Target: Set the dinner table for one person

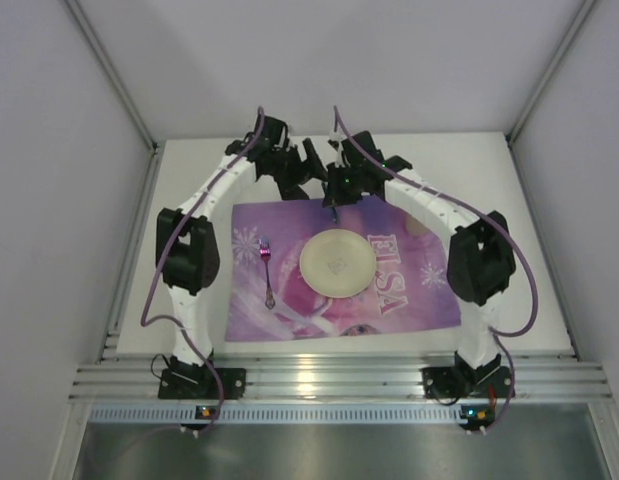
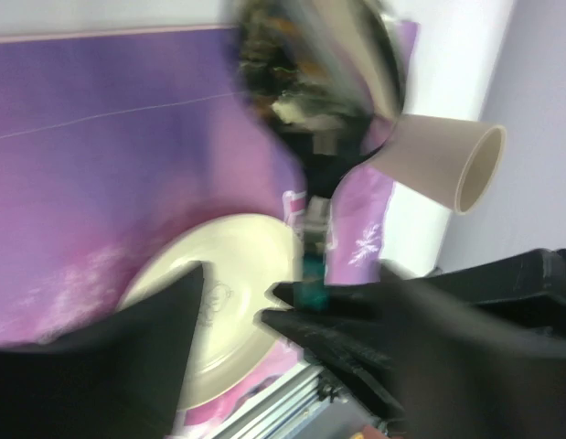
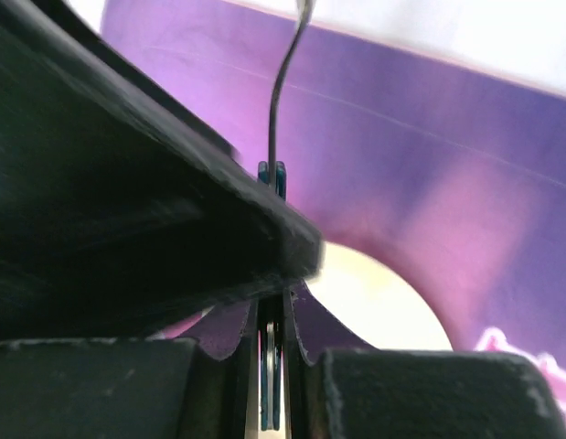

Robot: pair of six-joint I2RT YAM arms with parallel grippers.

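The white dinner table (image 1: 189,190) carries a purple "ELSA" placemat (image 1: 289,310). A cream plate (image 1: 337,263) lies at the mat's middle, and a pink-handled fork (image 1: 266,270) lies to its left. My right gripper (image 1: 332,200) hovers over the mat's far edge, shut on a blue-handled metal utensil (image 3: 273,119) that hangs down toward the plate (image 3: 383,302). In the right wrist view the right gripper (image 3: 273,306) clamps the handle edge-on. My left gripper (image 1: 307,168) is beside it, open and empty. The left wrist view is blurred and shows the plate beyond the left gripper (image 2: 235,306).
A beige cup (image 2: 443,163) stands upright at the mat's edge, beyond the right gripper in the left wrist view. A ribbed aluminium rail (image 1: 339,380) runs along the near edge by the arm bases. Grey walls close in the left, right and back.
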